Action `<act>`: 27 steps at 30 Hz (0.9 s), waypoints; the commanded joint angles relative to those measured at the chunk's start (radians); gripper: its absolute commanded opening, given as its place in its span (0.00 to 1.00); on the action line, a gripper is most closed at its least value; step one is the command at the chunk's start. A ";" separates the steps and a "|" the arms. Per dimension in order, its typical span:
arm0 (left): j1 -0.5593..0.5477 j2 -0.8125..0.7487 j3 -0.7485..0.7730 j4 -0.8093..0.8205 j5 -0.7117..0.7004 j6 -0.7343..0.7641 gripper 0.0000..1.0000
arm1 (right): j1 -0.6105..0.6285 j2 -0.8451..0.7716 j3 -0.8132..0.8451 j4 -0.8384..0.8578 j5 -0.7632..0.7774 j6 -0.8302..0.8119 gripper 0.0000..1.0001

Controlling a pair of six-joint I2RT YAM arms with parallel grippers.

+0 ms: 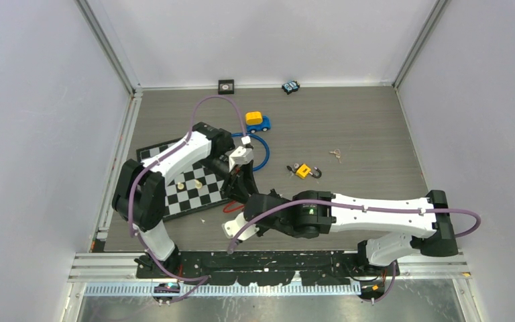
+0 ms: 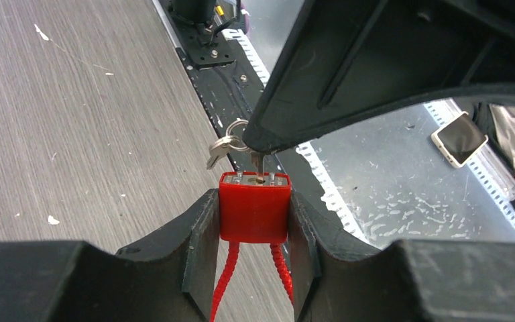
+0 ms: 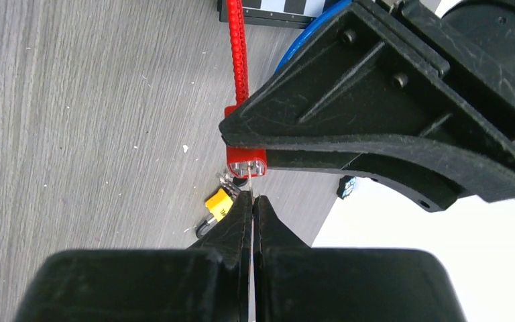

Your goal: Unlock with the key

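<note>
My left gripper is shut on a red padlock with a red cable shackle. It holds the lock off the table with the keyhole face towards the right gripper. My right gripper is shut on a small silver key. The key's tip sits in the keyhole. A key ring with a spare key hangs beside it. In the top view both grippers meet near the checkerboard's right edge. The red lock also shows in the right wrist view.
A checkerboard mat with small pieces lies at the left. A yellow padlock lies mid-table, with loose keys to its right. A blue cable, a yellow-blue toy car and a small toy sit further back.
</note>
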State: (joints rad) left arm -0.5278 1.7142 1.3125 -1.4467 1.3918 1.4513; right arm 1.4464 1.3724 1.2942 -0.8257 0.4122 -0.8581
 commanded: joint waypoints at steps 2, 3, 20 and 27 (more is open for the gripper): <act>-0.001 -0.035 0.026 0.055 0.065 -0.088 0.00 | 0.031 0.028 0.057 -0.003 0.026 0.004 0.00; -0.001 -0.036 0.025 0.057 0.065 -0.088 0.00 | 0.031 0.027 0.058 -0.004 0.023 0.010 0.01; -0.001 -0.040 0.025 0.006 0.075 0.000 0.00 | -0.011 -0.018 -0.028 0.099 -0.037 0.077 0.00; -0.001 -0.043 0.028 0.056 0.065 -0.077 0.00 | -0.009 0.014 -0.009 0.100 -0.027 0.090 0.00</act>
State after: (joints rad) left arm -0.5278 1.7138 1.3121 -1.4174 1.3781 1.3994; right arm 1.4357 1.3682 1.2694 -0.7860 0.3988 -0.8005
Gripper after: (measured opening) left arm 0.384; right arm 0.026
